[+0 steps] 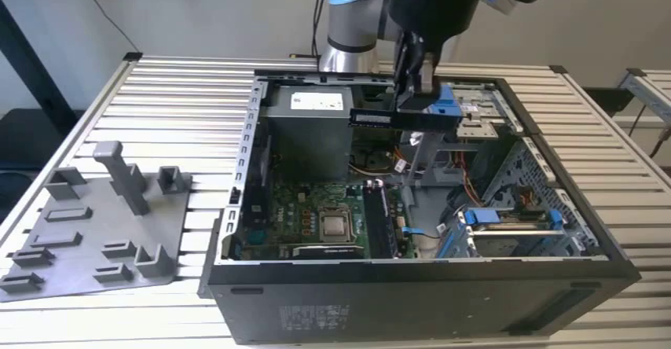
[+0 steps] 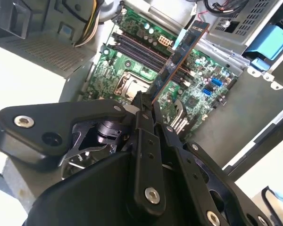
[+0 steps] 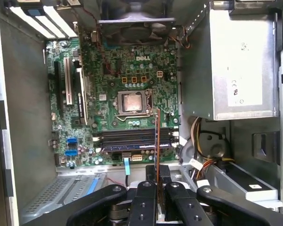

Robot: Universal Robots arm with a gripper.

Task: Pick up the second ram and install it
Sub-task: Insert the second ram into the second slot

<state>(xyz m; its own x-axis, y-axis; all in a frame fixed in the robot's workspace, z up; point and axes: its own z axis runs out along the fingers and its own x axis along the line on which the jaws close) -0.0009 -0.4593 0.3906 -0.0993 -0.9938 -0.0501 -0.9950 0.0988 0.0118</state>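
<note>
My gripper [image 1: 416, 104] is shut on the second ram [image 1: 404, 120], a long dark-green stick held level in the air above the open computer case [image 1: 419, 286]. In the second wrist view the second ram [image 2: 179, 54] juts out from the shut fingertips [image 2: 142, 104] over the green motherboard [image 2: 198, 101]. In the first wrist view the second ram [image 3: 157, 134] is edge-on, a thin line crossing above the dark memory slots [image 3: 127, 139], clamped in the gripper [image 3: 158, 173]. The stick hangs clear of the slots.
The motherboard [image 1: 304, 211] carries a CPU socket [image 1: 335, 225]. A grey power supply [image 1: 306, 129] stands at the case's back. A blue drive bracket [image 1: 505, 217] and cables sit on the exterior view's right. On the table at the left lies a grey fixture plate [image 1: 89, 247] with a tall post [image 1: 118, 172].
</note>
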